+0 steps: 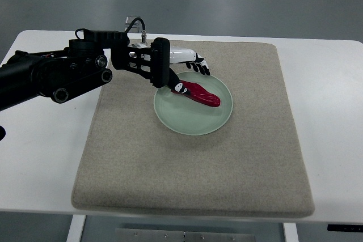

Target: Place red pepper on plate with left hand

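Left hand over plate rim, seemingly pinching red pepper, beige mat

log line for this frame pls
arm: left | left hand: over plate's far-left rim, grip unclear | red pepper: lying in plate | right arm: out of view | mat: under plate

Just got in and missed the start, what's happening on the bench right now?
The robot's left hand is reaching in over the far rim of a pale green plate on a beige mat. A red pepper lies on the plate, its stem end right at the hand. Whether the fingers are gripping it can't be told from this view. The right arm isn't visible.
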`<state>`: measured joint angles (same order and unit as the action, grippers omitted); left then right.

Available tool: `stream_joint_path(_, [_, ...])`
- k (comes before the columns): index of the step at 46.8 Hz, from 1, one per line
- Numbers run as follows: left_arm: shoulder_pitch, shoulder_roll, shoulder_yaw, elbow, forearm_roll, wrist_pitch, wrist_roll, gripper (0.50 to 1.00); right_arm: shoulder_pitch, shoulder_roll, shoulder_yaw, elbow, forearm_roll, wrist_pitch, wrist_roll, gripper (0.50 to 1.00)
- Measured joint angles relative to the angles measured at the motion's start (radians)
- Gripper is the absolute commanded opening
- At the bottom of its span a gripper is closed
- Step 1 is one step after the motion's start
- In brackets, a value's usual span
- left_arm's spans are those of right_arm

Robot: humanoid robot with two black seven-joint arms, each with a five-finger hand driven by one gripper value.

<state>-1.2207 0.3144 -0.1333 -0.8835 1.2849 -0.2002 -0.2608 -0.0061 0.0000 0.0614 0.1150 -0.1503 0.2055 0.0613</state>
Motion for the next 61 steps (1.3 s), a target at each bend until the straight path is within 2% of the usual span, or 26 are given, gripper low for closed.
stream_joint_path(3, [0.000,0.000,-0.025,0.047,-0.002,0.009,0.000,0.812,0.000,0.000,0.000,0.000,0.000,0.000,0.000,0.932])
stream_joint_path(6, [0.000,-0.003,-0.043,0.110,-0.009,0.037,0.000,0.853,0.000,0.000,0.000,0.000,0.000,0.000,0.000,0.932])
stream_joint_path(12, [0.002,-0.004,-0.047,0.210,-0.064,0.101,0.000,0.879,0.000,0.000,0.000,0.000,0.000,0.000,0.000,0.932])
stream_joint_path(21, [0.004,-0.006,-0.045,0.307,-0.181,0.114,0.000,0.889,0.000,0.000,0.000,0.000,0.000,0.000,0.000,0.932])
stream_joint_path(24, [0.003,-0.006,-0.047,0.329,-0.233,0.117,0.000,0.926,0.000,0.000,0.000,0.000,0.000,0.000,0.000,0.932])
stream_joint_path(33, [0.001,-0.008,-0.048,0.383,-0.479,0.130,0.001,0.926,0.000,0.000,0.000,0.000,0.000,0.000,0.000,0.932])
stream_joint_path(48, [0.002,-0.018,-0.050,0.441,-1.036,0.131,0.019,0.924,0.000,0.000,0.000,0.000,0.000,0.000,0.000,0.932])
stream_joint_path(61, [0.003,-0.049,-0.080,0.440,-1.353,0.228,0.047,0.924,0.000,0.000,0.000,0.000,0.000,0.000,0.000,0.932])
